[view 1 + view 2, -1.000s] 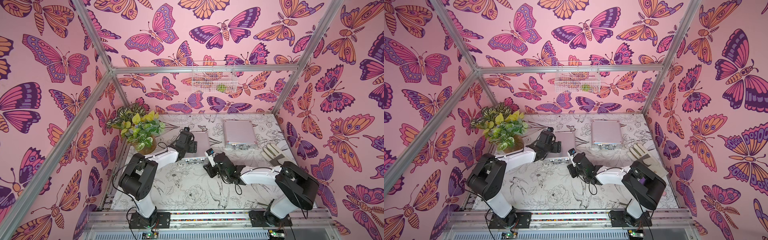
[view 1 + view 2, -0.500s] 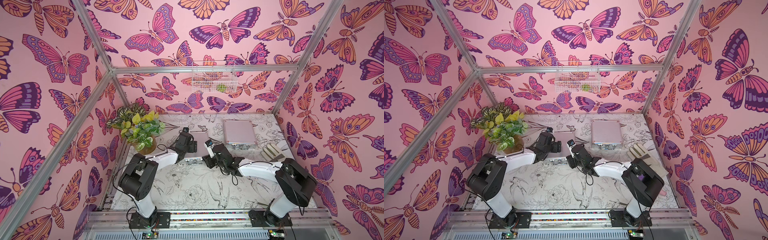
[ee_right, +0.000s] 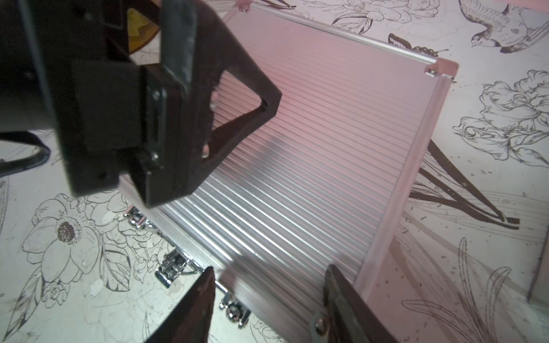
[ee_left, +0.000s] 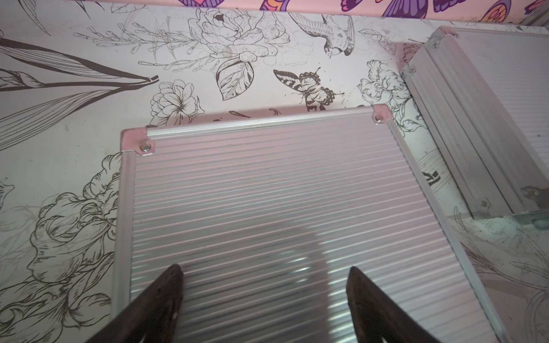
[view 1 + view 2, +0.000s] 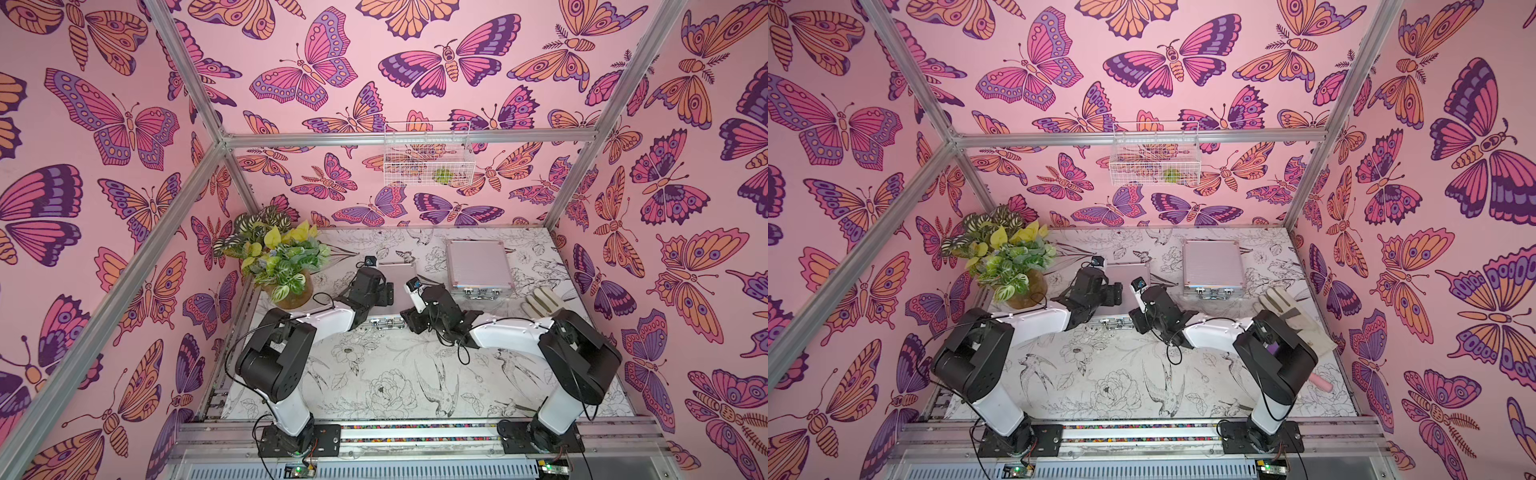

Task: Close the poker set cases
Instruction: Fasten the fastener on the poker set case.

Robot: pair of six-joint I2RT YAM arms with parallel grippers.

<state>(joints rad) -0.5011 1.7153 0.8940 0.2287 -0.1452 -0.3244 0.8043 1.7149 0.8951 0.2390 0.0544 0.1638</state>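
Note:
Two silver poker set cases lie on the table with their ribbed lids facing up. One case [image 5: 478,266] [image 5: 1212,266] [image 4: 475,104] is at the back right, away from both arms. The nearer case [image 5: 397,272] [image 5: 1129,270] [image 4: 282,193] [image 3: 326,148] is in the middle, beneath both grippers. My left gripper [image 5: 384,291] [image 5: 1115,293] [image 4: 264,268] hangs open over its lid with nothing between the fingers. My right gripper [image 5: 409,320] [image 5: 1138,322] [image 3: 270,268] is open above the case's front right corner, by the chrome latches [image 3: 172,267]. What the cases contain is hidden.
A potted plant [image 5: 278,266] stands at the back left. A pale glove [image 5: 540,301] lies right of the far case. A wire basket [image 5: 428,160] hangs on the back wall. A pink object [image 5: 1320,382] shows behind the right arm's base.
My right gripper has moved away from its base and over the near case's front corner, its jaws spreading wider. The left gripper has stayed over the lid.

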